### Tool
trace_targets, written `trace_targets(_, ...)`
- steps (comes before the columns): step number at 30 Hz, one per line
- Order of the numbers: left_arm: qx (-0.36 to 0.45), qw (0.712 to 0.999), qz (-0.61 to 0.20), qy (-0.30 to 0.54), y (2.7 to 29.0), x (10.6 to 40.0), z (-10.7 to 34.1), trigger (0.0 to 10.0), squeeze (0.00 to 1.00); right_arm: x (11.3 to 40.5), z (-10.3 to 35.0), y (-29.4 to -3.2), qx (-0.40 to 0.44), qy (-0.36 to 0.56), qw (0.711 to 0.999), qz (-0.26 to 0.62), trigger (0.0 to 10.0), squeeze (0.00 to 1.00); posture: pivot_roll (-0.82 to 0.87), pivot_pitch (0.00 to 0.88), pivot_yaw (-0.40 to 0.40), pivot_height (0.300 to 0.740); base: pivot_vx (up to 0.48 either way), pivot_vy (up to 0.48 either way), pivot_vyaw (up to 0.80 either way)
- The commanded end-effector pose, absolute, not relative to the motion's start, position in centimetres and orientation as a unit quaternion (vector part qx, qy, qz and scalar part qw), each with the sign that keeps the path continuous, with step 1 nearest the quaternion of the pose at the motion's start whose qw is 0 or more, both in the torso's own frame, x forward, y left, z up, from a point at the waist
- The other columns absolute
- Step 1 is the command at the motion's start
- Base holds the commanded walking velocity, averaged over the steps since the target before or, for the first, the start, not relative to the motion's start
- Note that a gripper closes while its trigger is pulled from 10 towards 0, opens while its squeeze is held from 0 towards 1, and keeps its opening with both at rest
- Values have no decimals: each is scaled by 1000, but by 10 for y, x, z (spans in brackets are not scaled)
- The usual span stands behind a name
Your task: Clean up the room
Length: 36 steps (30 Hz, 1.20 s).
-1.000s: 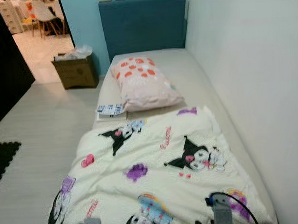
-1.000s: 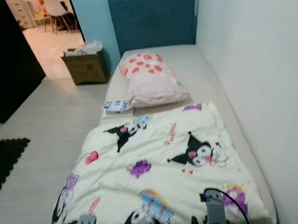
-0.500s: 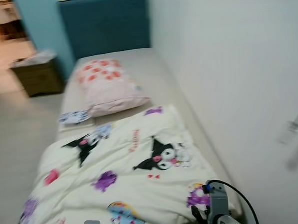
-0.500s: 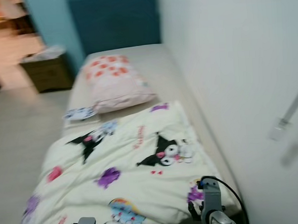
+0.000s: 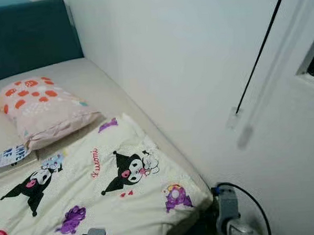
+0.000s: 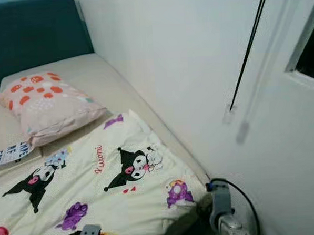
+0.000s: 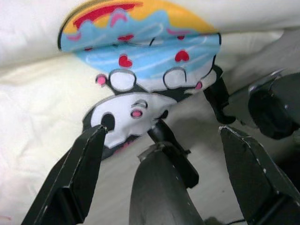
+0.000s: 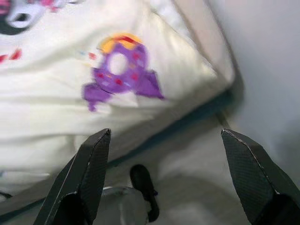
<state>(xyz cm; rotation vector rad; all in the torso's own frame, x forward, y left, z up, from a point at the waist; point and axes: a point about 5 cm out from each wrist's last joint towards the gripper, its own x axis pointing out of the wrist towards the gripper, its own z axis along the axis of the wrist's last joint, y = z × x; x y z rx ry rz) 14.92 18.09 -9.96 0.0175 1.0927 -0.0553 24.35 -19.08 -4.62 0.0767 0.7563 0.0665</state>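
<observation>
A cream blanket (image 5: pixel 86 179) printed with cartoon characters is spread over the near part of the bed. A pink pillow with orange spots (image 5: pixel 40 105) lies beyond it, before the dark blue headboard (image 5: pixel 26 35). A printed booklet (image 5: pixel 9 156) rests on the mattress edge beside the pillow. My left gripper (image 7: pixel 162 133) is open, low over the blanket's near edge, nothing between its fingers. My right gripper (image 8: pixel 165 138) is open above the blanket's near right corner and the bed's foot, holding nothing.
A white wall (image 5: pixel 170 69) runs along the bed's right side. A black blind cord (image 5: pixel 254 60) with a white weight hangs against it, next to a window frame (image 5: pixel 312 62). My right forearm (image 5: pixel 228 211) sits close to that wall.
The camera has swung to the right: the doorway, floor and cardboard box have left the picture and the wall, cord and window frame have come in. Both arms stay low before me.
</observation>
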Motion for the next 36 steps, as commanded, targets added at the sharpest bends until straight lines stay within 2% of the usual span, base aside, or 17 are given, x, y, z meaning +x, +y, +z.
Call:
trace_targets(1,11,849,-25,527,182,145,-101,10000,0,247,-44,-188,33,362,931,42,10000,0,-159,0,3,740,0,-480,0)
trace_targets(4,10,849,-23,527,182,144,-101,10000,0,247,-44,-186,31,361,931,46,10000,0,-161,0,3,740,0,-425,0)
trace_targets(8,6,850,-18,527,182,145,-101,10000,0,248,-43,-184,29,360,931,53,10000,0,-161,0,3,740,0,0,0)
trace_targets(16,2,850,-16,527,180,145,-102,10000,0,258,-36,-160,21,342,930,134,10000,0,-161,0,3,740,0,0,0)
trace_targets(26,-4,849,-19,527,177,144,-102,10000,0,274,-23,-142,14,315,932,181,10000,0,-152,0,-8,740,0,0,0)
trace_targets(36,-3,847,-21,531,177,143,-103,10000,0,274,-22,-141,2,315,930,191,10000,0,-150,0,-13,740,0,-480,0)
